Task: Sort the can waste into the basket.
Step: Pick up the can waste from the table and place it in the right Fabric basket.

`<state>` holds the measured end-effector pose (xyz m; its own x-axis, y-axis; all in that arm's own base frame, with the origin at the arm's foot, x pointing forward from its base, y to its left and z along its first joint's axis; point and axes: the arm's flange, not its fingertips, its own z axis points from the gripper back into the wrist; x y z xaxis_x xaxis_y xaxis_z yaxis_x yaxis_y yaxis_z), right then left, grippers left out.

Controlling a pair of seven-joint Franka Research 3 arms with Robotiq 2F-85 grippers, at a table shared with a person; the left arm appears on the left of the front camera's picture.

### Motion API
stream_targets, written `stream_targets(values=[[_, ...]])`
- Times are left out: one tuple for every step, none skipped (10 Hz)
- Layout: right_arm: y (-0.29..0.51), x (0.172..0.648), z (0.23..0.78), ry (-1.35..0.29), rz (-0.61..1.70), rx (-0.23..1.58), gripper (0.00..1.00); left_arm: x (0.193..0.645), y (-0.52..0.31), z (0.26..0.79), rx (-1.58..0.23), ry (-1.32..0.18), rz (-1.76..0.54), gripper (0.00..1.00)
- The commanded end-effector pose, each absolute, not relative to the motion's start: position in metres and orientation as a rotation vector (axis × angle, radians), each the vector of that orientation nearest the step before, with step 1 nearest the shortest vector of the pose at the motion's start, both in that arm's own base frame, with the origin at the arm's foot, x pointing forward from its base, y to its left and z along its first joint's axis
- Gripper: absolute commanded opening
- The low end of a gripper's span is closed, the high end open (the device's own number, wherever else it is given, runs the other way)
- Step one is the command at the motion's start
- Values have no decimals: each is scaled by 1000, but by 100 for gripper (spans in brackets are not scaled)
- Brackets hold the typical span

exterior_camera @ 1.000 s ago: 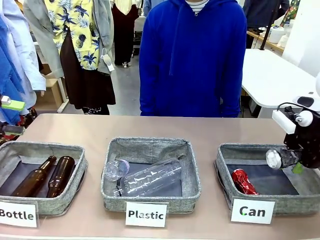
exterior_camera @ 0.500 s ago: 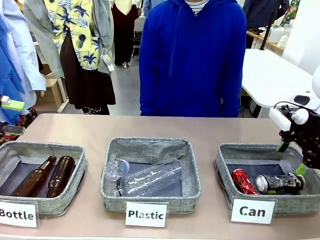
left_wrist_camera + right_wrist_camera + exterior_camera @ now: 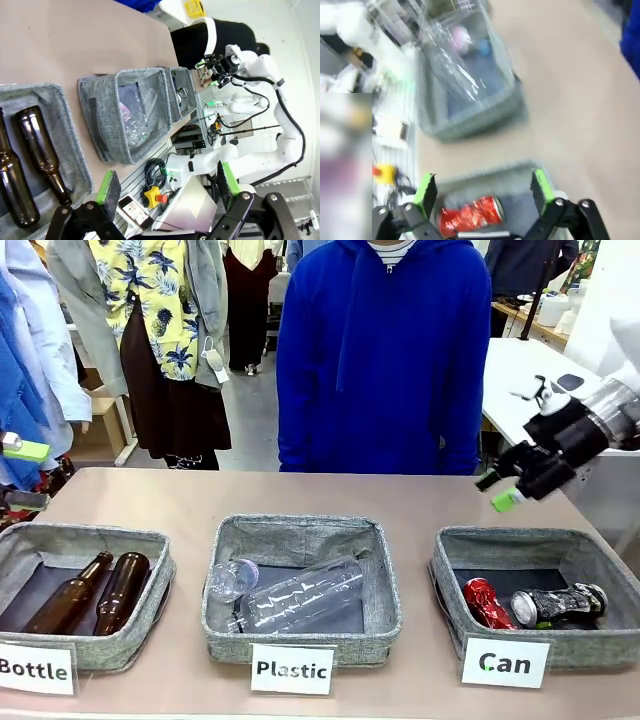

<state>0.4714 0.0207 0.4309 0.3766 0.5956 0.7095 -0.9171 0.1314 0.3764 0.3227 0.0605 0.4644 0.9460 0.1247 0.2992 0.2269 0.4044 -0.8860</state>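
We see red can [image 3: 487, 602] and black can [image 3: 558, 604] in Can basket [image 3: 447, 580]; right gripper [image 3: 499, 491] above, fingers apart, empty; left gripper [image 3: 167, 184] fingers apart too.

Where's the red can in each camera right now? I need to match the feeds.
Front view: red can lies in the Can basket, lower right, beside the black can.
Left wrist view: too small to tell.
Right wrist view: red can at bottom centre, blurred.
Shared landmark: the clear bottle basket.

A shiny red crushed metal can [image 3: 487, 602] and a black, silver-ended crushed can [image 3: 558, 604] lie in the grey fabric basket [image 3: 447, 575] with a white "Can" label, on a beige tabletop [image 3: 180, 502].
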Motion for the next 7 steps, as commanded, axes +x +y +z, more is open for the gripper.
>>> stream_targets(values=[[-3, 477, 434, -580, 837, 1250, 100, 321, 59, 466, -1170, -344, -65, 100], [-2, 468, 436, -605, 871, 1278, 100, 321, 59, 466, -1170, -344, -65, 100], [1, 457, 435, -595, 867, 1281, 100, 321, 59, 466, -1170, -344, -65, 100], [3, 446, 434, -588, 874, 1290, 100, 321, 59, 466, -1170, -344, -65, 100], [9, 430, 434, -560, 894, 1269, 100, 321, 59, 466, -1170, -344, -65, 100], [-8, 460, 431, -584, 902, 1295, 100, 321, 59, 466, -1170, -344, -65, 100], [-8, 460, 431, -584, 902, 1295, 100, 321, 59, 466, -1170, -344, -65, 100]])
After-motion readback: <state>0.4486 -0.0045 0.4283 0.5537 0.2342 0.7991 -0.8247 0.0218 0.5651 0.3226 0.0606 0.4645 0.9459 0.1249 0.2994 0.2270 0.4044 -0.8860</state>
